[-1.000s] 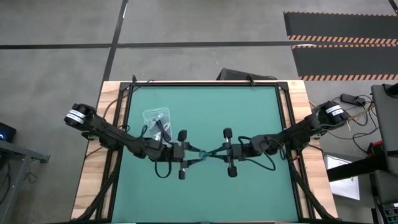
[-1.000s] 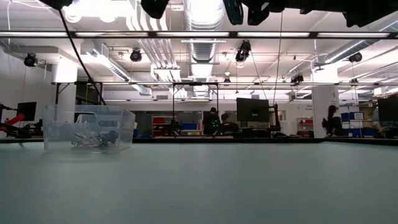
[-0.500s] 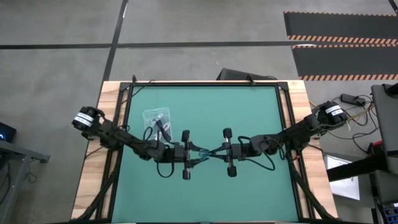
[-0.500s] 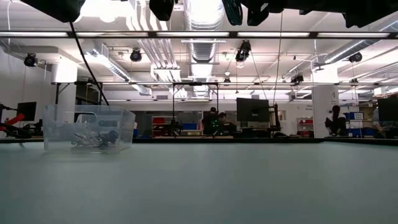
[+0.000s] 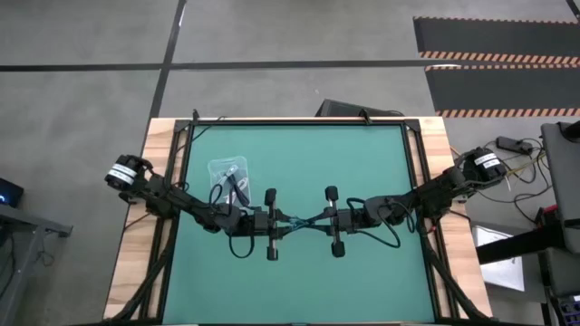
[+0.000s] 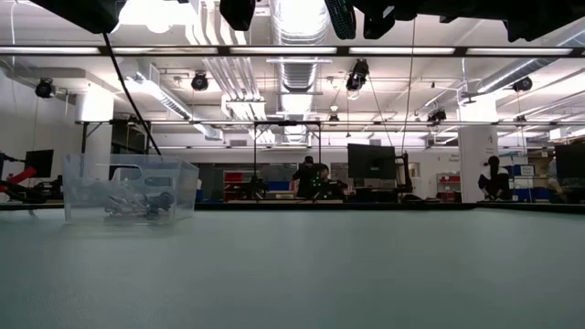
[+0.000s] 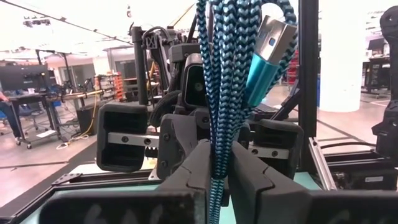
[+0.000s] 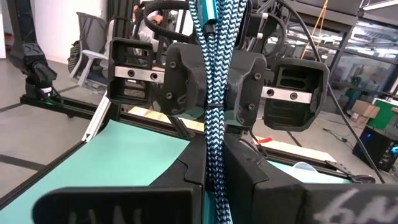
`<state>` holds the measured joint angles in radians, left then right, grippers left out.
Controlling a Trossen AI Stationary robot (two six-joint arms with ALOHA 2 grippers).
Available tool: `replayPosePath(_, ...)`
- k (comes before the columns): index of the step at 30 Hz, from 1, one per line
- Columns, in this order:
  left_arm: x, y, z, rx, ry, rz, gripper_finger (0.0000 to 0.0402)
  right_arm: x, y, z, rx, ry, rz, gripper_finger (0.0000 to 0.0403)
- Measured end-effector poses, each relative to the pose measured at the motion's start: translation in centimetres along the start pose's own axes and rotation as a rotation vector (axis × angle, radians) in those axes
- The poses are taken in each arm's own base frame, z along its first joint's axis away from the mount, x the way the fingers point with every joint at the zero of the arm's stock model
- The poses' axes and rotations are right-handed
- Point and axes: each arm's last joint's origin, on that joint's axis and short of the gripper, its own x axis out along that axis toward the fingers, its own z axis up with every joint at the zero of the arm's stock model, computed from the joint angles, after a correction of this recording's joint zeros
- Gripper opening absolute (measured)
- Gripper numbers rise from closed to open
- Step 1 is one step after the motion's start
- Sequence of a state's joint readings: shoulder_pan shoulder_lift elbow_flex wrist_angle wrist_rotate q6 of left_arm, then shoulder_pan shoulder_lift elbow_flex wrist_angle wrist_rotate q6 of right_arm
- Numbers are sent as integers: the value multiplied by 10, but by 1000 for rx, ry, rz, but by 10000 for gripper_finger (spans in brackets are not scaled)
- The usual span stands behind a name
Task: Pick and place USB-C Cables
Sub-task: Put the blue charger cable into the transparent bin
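Note:
A teal-and-black braided USB-C cable bundle (image 5: 304,223) hangs in the air over the middle of the green table, between my two grippers. My left gripper (image 5: 283,224) is shut on its left end and my right gripper (image 5: 323,223) on its right end. The two grippers face each other. In the left wrist view the bundle (image 7: 217,93) rises from between the fingers, with a teal-and-silver plug (image 7: 267,59) at the top. The right wrist view shows the bundle (image 8: 214,74) with a thin tie around it. The low view shows only the arms' undersides along its top edge. My left gripper pinches the bundle's several strands (image 7: 217,163) between its two fingers, coming in level from the table's left. The bundle is clear of the table, and its plug end stands out past the fingers. My right gripper pinches the bundle's strands (image 8: 214,163) between its two fingers, just beyond the tie, coming in level from the table's right. The bundle is lifted clear and reaches across to the other gripper.
A clear plastic box (image 5: 227,172) stands on the green mat left of centre, behind my left arm. The low view shows it (image 6: 131,187) holding other cable bundles. Black frame rails run along the table's edges (image 5: 181,181). People sit in the room far beyond the table.
My left gripper has moved a little toward the table's right edge, closer to my right gripper, and now stands around the bundle's left end. The right gripper and the bundle have kept still.

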<state>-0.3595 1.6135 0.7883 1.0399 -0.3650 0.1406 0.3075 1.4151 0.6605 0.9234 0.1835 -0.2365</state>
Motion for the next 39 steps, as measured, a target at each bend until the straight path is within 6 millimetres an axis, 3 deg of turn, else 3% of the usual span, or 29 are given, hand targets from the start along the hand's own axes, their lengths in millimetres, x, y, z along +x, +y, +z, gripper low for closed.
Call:
replayPosePath(6,0,0,0,0,2,8,18,0,0,0,0,1,-2,37)
replayPosePath(15,0,2,-1,1,5,16,20,-1,-2,2,8,9,-50,131)
replayPosePath(20,-2,4,2,6,21,40,20,-7,-7,12,4,39,-79,161)
replayPosePath(30,-15,16,16,61,196,174,21,-32,-21,41,-21,113,-161,160)
replayPosePath(39,-44,38,35,55,404,300,21,-52,-30,52,-66,192,-227,141)
